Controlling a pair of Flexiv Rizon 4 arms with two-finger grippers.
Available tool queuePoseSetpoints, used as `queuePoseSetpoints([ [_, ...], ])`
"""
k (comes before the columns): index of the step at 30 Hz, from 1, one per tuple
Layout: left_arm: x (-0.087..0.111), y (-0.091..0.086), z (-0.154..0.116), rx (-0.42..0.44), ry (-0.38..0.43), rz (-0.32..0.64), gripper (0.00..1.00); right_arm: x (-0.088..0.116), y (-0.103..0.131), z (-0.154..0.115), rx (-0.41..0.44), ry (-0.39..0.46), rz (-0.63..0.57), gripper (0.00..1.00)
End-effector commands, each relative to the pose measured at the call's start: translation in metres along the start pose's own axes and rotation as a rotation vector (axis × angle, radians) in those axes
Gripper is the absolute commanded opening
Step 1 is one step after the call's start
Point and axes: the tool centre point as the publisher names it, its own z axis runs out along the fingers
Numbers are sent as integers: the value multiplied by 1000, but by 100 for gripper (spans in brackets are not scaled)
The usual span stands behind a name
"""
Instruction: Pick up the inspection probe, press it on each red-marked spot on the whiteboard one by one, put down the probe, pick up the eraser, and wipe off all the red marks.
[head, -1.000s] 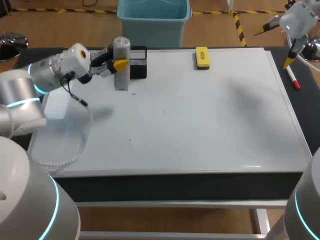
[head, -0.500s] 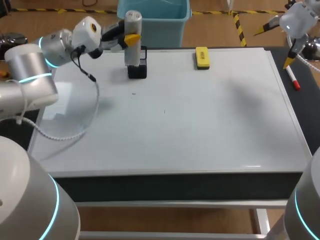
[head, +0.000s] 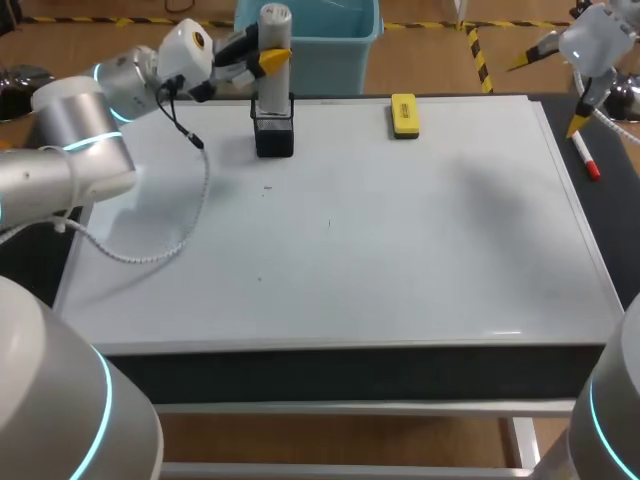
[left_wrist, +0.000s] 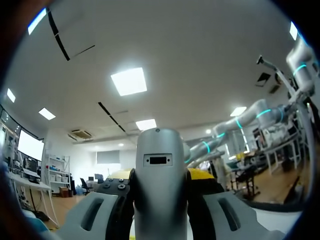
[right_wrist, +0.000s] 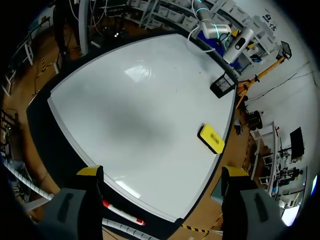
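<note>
Probe (head: 272, 88), clamped in the left gripper (head: 268, 55), is hovering over its holder (head: 274, 138) at upper left. If lowered off-centre, it could be catching the rim and tipping.

Silver-grey probe (head: 272, 88) at 11 o'clock, in yellow-tipped left gripper (head: 269, 55). Black holder (head: 274, 138). Yellow eraser (head: 404, 115) at 12 on white whiteboard (head: 400, 240). Red-and-white marker (head: 585, 157) at 2.
</note>
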Motion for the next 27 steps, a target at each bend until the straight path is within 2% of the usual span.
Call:
queuePoseSetpoints([
  [1, -19, 12, -5, 31, 70, -6, 0, 0, 0, -1, 1, 3, -3, 100],
  [16, -52, 36, -15, 13, 72, -24, 0, 0, 0, -1, 1, 3, -3, 100],
  [27, -59, 52, -25, 5, 77, 0, 0, 0, 0, -1, 1, 3, -3, 100],
])
